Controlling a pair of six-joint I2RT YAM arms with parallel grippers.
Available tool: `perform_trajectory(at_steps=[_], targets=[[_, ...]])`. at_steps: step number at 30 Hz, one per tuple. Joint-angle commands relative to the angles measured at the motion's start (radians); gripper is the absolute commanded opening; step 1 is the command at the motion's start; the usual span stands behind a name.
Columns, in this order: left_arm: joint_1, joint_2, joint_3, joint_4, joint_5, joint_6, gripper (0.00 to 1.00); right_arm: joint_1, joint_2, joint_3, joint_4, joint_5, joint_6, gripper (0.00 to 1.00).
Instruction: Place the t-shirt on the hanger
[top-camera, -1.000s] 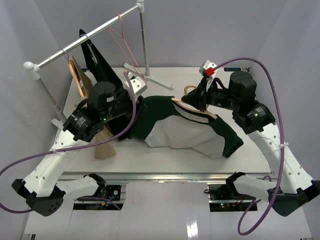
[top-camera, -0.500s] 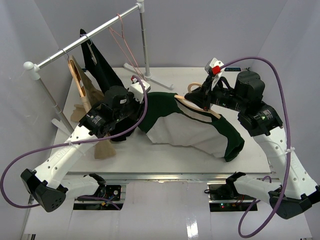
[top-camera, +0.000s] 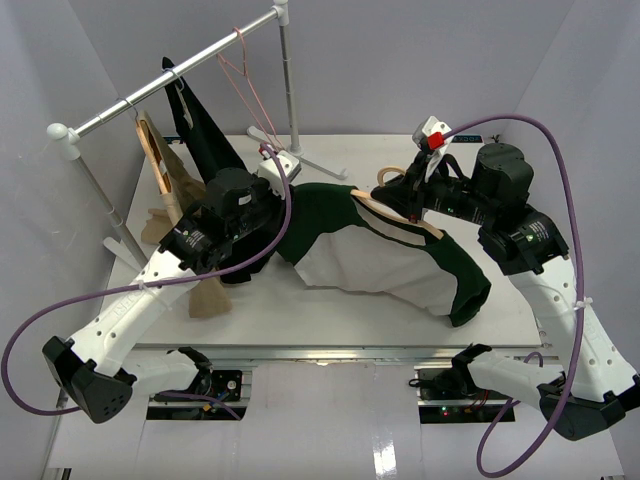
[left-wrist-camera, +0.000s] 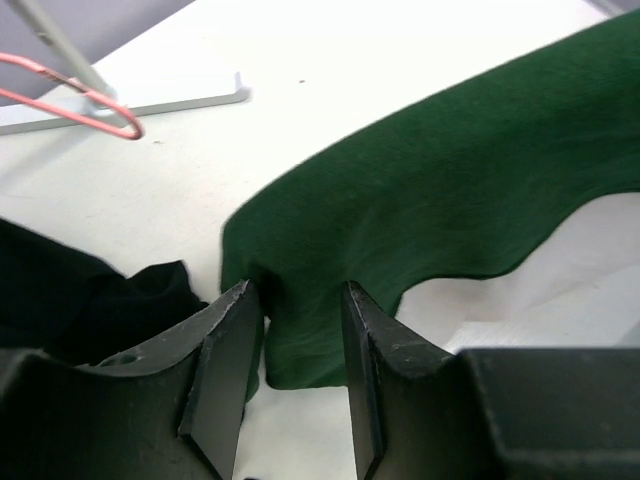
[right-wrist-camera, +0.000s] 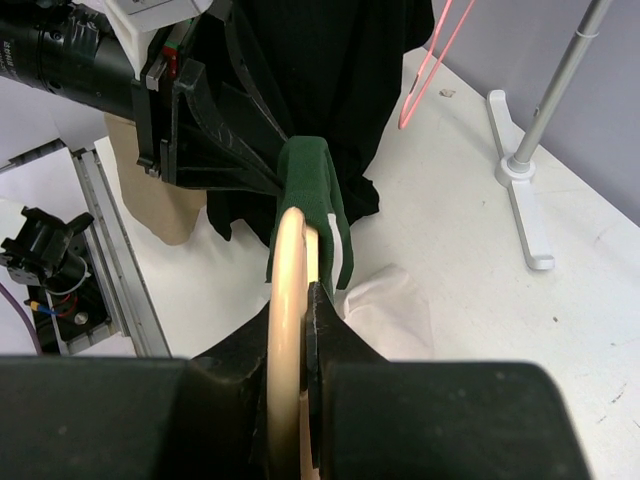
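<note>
The t-shirt (top-camera: 385, 265), dark green with a cream-white panel, lies across the middle of the table, its upper part draped over the hanger (top-camera: 400, 218), a light wooden one. My right gripper (top-camera: 402, 196) is shut on the hanger (right-wrist-camera: 288, 300), whose far end carries green cloth (right-wrist-camera: 312, 185). My left gripper (top-camera: 283, 228) is at the shirt's left edge. In the left wrist view its fingers (left-wrist-camera: 225, 365) stand partly apart astride a fold of the t-shirt (left-wrist-camera: 450, 190), with bare table showing between them lower down. The hanger's hook shows beside my right gripper.
A clothes rack (top-camera: 170, 85) crosses the back left, its foot (top-camera: 300, 160) on the table. On it hang a black garment (top-camera: 200, 130), a tan garment (top-camera: 165, 190) and a pink wire hanger (top-camera: 245, 85). The black garment (left-wrist-camera: 80, 290) lies beside my left fingers.
My left arm has dipped slightly at the shirt's left edge. My right arm has carried the hanger slightly up and right, pulling the shirt with it. Little has moved in the last half second.
</note>
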Motion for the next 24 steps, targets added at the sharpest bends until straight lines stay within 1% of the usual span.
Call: perform_trajectory(at_steps=[1,6,7,9,11,12,19,24], targets=[[-0.002,0.012,-0.004,0.022,0.077,-0.088,0.48,-0.006,-0.038,0.049,0.06,0.005,0.006,0.08],[-0.001,0.028,-0.01,0.024,0.073,-0.116,0.46,-0.007,-0.043,0.055,0.06,0.009,0.005,0.08],[-0.001,0.032,-0.01,0.023,0.074,-0.117,0.41,-0.006,-0.045,0.057,0.059,0.008,0.005,0.08],[-0.002,0.038,-0.011,0.022,0.068,-0.118,0.21,-0.006,-0.046,0.056,0.059,0.009,0.004,0.08],[-0.002,0.038,-0.01,0.021,0.059,-0.12,0.08,-0.006,-0.047,0.052,0.058,0.011,0.003,0.08],[-0.002,0.036,-0.007,0.015,0.043,-0.122,0.0,-0.006,-0.049,0.046,0.058,0.016,0.0,0.08],[-0.002,0.001,0.039,-0.026,-0.019,-0.115,0.0,-0.014,-0.057,-0.012,0.028,0.069,-0.045,0.08],[-0.002,-0.007,0.1,-0.06,-0.119,-0.102,0.0,-0.022,-0.048,-0.027,-0.018,0.067,-0.087,0.08]])
